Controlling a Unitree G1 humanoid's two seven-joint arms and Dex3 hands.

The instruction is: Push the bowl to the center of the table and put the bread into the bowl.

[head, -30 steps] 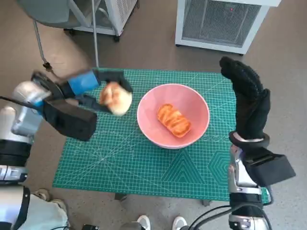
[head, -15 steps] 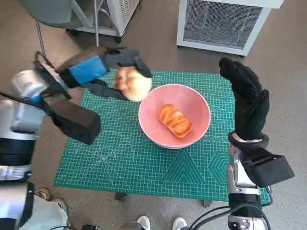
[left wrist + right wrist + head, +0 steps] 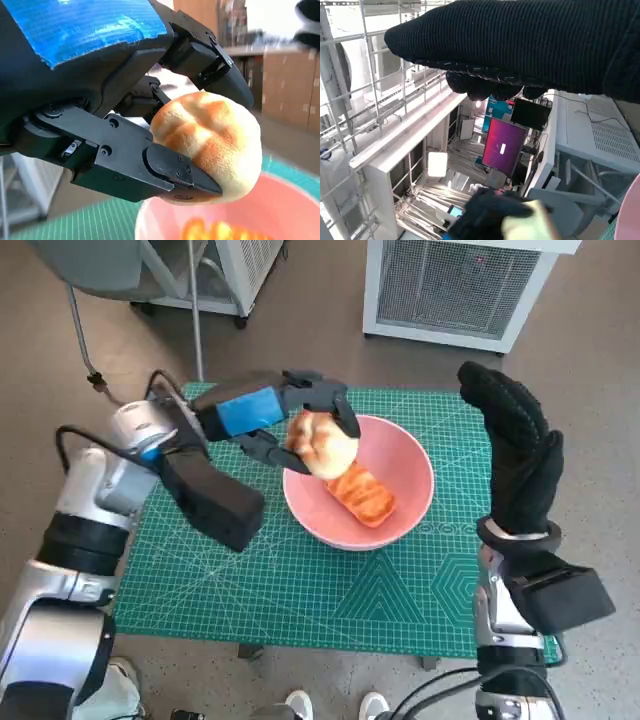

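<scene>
over bowl (image 3: pixel 400 510), bread (image 3: pixel 322 445) in left robot hand (image 3: pixel 285 410)

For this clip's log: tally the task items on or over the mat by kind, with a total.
Bread: 2, the round bun held by the left hand over the bowl, and the orange-glazed loaf lying in the bowl
Pink bowl: 1
Total: 3

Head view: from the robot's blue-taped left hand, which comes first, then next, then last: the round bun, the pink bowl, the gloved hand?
1. Round bun: held in the left hand.
2. Pink bowl: directly under that hand, mid-table.
3. Right hand: raised upright beyond the bowl's far side.
</scene>
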